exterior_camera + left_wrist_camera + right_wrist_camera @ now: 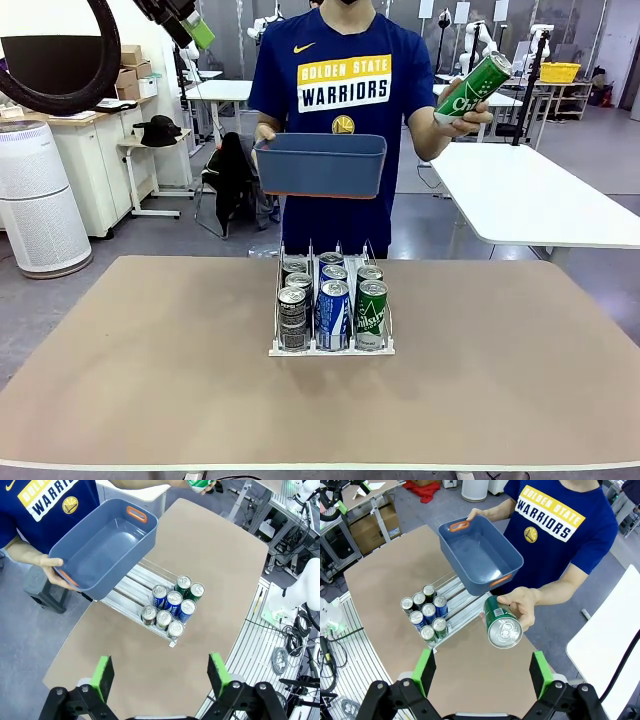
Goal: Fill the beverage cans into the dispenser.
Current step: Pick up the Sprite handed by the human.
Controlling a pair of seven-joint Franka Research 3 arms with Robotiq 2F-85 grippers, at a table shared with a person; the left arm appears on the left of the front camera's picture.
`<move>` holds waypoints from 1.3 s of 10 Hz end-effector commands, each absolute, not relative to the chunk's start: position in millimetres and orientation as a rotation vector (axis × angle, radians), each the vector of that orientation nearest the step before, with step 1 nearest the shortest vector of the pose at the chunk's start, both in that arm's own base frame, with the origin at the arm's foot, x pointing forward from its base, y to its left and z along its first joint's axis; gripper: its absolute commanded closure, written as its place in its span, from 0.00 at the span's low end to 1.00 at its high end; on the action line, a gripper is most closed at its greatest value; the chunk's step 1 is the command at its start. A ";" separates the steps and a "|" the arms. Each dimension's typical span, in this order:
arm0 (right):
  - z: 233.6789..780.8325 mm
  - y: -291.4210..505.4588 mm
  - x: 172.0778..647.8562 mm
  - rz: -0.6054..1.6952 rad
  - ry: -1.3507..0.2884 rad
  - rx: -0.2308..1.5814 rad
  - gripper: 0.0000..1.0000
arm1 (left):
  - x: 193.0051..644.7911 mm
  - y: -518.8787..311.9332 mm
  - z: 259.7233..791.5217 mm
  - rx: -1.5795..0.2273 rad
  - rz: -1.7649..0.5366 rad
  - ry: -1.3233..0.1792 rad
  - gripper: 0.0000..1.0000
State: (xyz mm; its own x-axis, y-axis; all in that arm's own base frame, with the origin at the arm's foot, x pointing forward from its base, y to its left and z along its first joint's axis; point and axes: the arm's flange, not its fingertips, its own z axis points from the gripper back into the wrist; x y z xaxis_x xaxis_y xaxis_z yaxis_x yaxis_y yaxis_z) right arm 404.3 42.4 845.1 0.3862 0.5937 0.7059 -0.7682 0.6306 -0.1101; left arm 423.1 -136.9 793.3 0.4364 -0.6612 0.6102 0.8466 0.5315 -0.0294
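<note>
you are lining the wide-open right gripper [482, 677] squarely on the green can [502, 623] just ahead, offered by the person's hand [524, 606].

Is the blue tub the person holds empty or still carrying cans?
Empty: both wrist views look into the tub, showing a bare bottom.

Open tabletop flanks a rack blocked from behind

Bare table [150, 360] lies either side of the dispenser [331, 348]; its far end sits beneath the tub [322, 164] one hand [52, 570] holds, the other hand [522, 606] lifting a green can [501, 624] nearby.
</note>
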 end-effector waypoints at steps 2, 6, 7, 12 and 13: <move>850.5 24.9 414.8 0.865 -0.760 0.276 0.00 | 423.2 -133.5 789.9 -0.369 -0.967 -0.601 0.00; 835.8 15.7 448.5 0.883 -0.682 0.335 0.00 | 423.2 -133.5 789.9 -0.369 -0.967 -0.601 0.00; 831.5 11.9 457.6 0.893 -0.628 0.379 0.00 | 423.2 -133.5 789.9 -0.369 -0.967 -0.601 0.00; 807.2 8.1 489.9 0.880 -0.567 0.494 0.00 | 423.2 -133.5 789.9 -0.369 -0.967 -0.601 0.00; 798.5 12.4 492.6 0.870 -0.582 0.479 0.00 | 423.2 -133.5 789.9 -0.369 -0.967 -0.601 0.00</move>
State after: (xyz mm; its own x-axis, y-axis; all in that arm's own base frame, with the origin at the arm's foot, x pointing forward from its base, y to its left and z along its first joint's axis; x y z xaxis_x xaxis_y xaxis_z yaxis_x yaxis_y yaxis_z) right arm 491.4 10.8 798.3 0.5184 0.5694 0.6380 -0.8123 0.5610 0.1594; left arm 423.4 -136.6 793.2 0.4369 -0.6609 0.6102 0.8462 0.5321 -0.0296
